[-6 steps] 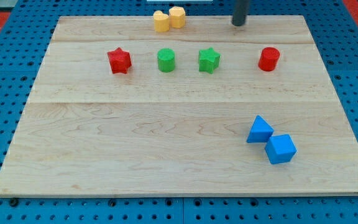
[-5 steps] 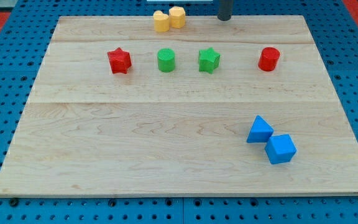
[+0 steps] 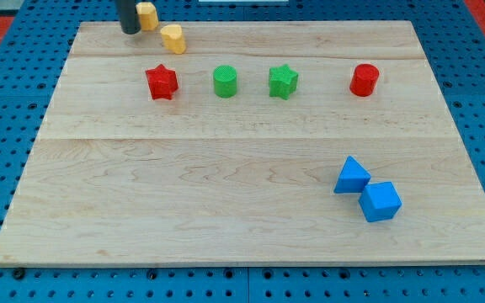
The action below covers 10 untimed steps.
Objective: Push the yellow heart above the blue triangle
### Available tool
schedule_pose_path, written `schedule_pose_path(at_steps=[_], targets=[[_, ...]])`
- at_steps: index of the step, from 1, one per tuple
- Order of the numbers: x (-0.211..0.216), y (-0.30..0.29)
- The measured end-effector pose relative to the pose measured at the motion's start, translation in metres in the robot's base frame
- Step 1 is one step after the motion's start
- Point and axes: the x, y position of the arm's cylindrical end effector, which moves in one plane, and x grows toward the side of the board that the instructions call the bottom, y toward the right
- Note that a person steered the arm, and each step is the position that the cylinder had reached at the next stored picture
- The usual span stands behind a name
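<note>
The yellow heart [image 3: 173, 39] lies near the top of the wooden board [image 3: 226, 219], left of centre, just above and right of the red star [image 3: 162, 82]. The blue triangle [image 3: 352, 175] sits far off at the lower right, touching a blue cube [image 3: 381, 201]. My tip [image 3: 130, 31] is at the board's top edge on the left, just left of a second yellow block [image 3: 146, 15] and up and left of the heart, a short gap away from the heart.
A green cylinder [image 3: 225, 82], a green star [image 3: 283, 81] and a red cylinder [image 3: 364, 80] stand in a row with the red star across the upper board. Blue pegboard surrounds the board.
My tip swept left along the top edge from the right of centre to the left. Both yellow blocks were pushed left; the heart now lies lower, separated from the other yellow block.
</note>
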Motion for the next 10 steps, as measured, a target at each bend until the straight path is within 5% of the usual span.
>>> schedule_pose_path(at_steps=[1, 3, 6, 10], targets=[[0.023, 0.014], [0.013, 0.174], [0.074, 0.235], [0.203, 0.181]])
